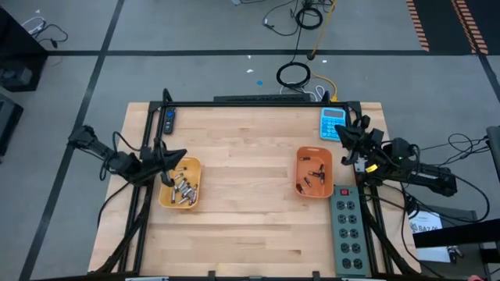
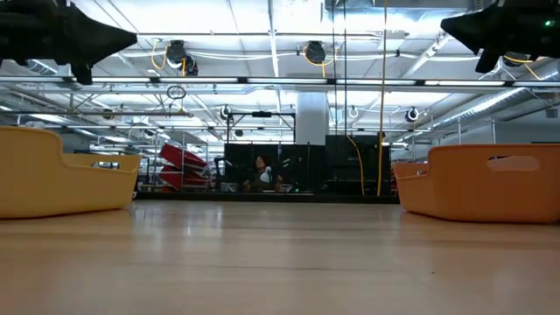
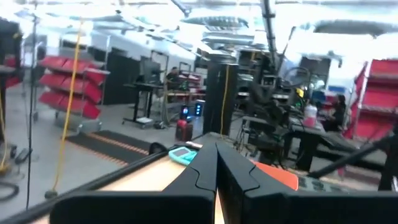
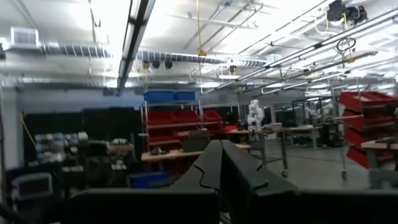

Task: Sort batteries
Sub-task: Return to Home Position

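Silvery-grey batteries [image 1: 182,190] lie in a heap in the yellow tray [image 1: 195,165] on the table's left side. A few dark, thinner batteries [image 1: 314,173] lie in the orange tray [image 1: 300,156] on the right side. My left gripper [image 1: 183,155] is shut and hovers over the yellow tray's far left corner, holding nothing; its closed fingers show in the left wrist view [image 3: 216,163]. My right gripper [image 1: 341,134] is shut and raised beyond the orange tray's far right corner, beside a blue calculator; in its own wrist view [image 4: 221,155] it faces the room.
A blue calculator [image 1: 333,123] lies at the far right corner, and a grey power strip [image 1: 349,230] runs along the right edge. A dark remote [image 1: 169,119] sits at the far left. Black frame rails [image 1: 258,102] border the table. Bare wood [image 1: 250,172] lies between the trays.
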Motion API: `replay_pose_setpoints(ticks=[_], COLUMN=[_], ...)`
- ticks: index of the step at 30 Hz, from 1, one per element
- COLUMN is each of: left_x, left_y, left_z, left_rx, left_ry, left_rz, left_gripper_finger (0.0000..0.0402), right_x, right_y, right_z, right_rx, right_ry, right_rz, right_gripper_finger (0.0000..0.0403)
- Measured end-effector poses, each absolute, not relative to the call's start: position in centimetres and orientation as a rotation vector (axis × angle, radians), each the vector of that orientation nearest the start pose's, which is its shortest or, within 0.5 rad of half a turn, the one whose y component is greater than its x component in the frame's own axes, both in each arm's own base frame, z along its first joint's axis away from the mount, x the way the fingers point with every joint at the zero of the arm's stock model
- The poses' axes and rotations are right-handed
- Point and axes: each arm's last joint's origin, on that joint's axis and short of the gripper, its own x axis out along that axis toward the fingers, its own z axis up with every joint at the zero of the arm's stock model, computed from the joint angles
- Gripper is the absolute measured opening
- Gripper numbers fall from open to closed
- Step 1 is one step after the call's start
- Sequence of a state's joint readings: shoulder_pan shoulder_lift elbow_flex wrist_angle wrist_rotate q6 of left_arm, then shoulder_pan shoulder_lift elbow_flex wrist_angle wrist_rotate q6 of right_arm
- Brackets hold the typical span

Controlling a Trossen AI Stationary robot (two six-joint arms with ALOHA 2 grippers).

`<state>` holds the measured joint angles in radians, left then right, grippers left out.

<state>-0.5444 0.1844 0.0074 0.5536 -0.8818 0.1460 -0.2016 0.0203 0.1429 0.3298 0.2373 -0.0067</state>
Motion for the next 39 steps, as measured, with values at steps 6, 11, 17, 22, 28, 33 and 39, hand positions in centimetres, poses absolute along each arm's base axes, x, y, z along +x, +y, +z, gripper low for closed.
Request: replay_pose_setpoints(ticks=[6, 11, 17, 22, 28, 33, 39], left_x=[9.5, 9.7, 9.7, 9.7, 9.8, 9.8, 9.8], left_y=[-2.8, -2.6, -2.6, -2.6, -2.6, -2.6, -2.6], left_z=[19.7, 19.5, 19.4, 19.3, 18.8, 18.7, 18.7], left_rx=[0.067, 0.129, 0.135, 0.299, 0.479, 0.483, 0.483], left_ry=[-0.251, -0.223, -0.215, -0.181, -0.117, -0.11, -0.11], left_rz=[0.252, 0.266, 0.271, 0.289, 0.291, 0.291, 0.292], left_gripper_finger=[0.0006, 0.0006, 0.0006, 0.0006, 0.0006, 0.0006, 0.0006], right_x=[8.1, 8.8, 9.6, 10.1, 10.2, 10.2, 10.2], right_y=[-2.3, -2.5, -2.7, -2.8, -2.8, -2.8, -2.8], right_z=[23.8, 23.2, 22.6, 21.7, 21.0, 20.9, 21.0], right_rx=[-0.054, -0.035, -0.004, -0.056, -0.062, -0.062, -0.062], right_ry=[-0.401, -0.332, -0.26, -0.146, -0.073, -0.065, -0.069], right_rz=[-0.446, -0.443, -0.439, -0.443, -0.44, -0.439, -0.438], right_gripper_finger=[0.0, 0.0, 0.0, 0.0, 0.0, 0.0, 0.0])
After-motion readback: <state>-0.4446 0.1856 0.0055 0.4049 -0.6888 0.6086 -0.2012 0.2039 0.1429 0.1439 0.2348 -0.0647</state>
